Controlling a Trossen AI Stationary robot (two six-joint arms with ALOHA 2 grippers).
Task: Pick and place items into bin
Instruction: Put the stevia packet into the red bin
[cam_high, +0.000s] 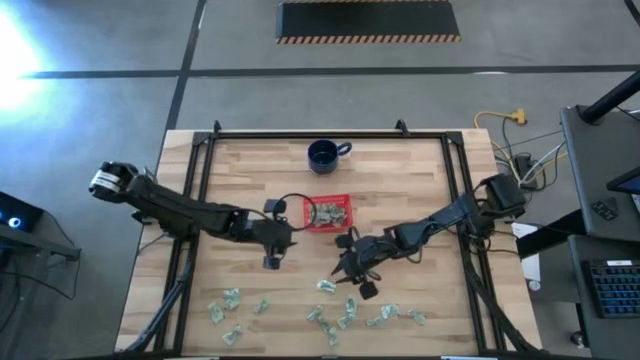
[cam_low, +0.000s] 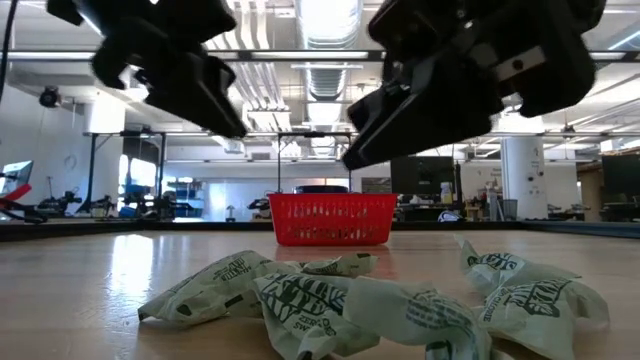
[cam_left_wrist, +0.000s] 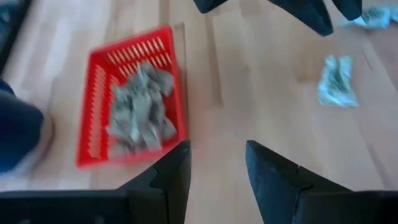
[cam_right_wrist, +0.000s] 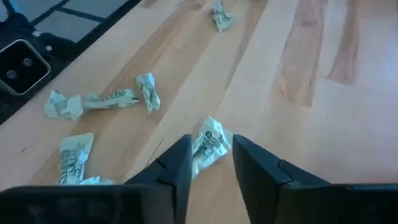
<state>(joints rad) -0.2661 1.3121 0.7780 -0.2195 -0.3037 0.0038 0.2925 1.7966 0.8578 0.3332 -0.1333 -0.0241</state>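
- The red bin (cam_high: 345, 200) is sitting just below the middle of the high view, already carrying a small heap of crumpled wrappers (cam_left_wrist: 140, 106); that part of the job looks done.
- Most of the work is remaining: loose green-and-white wrappers (cam_high: 325, 287) are lying scattered along the lower part of the wooden table (cam_high: 420, 180), from lower left to lower right, well apart from the bin.
- The left gripper (cam_high: 272, 247) is hovering just left of the bin with its fingers (cam_left_wrist: 171, 171) standing narrowly apart and nothing between them.
- The right gripper (cam_high: 350, 272) is hanging below the bin over the nearest wrapper (cam_right_wrist: 210, 144); its fingers are parted a little and the wrapper is showing in the gap, but I cannot tell whether it is being gripped.
- A dark blue mug (cam_high: 323, 154) is standing above the bin, clear of both arms.
- The two grippers are working close together near the bin, so crowding each other looks like the main risk.
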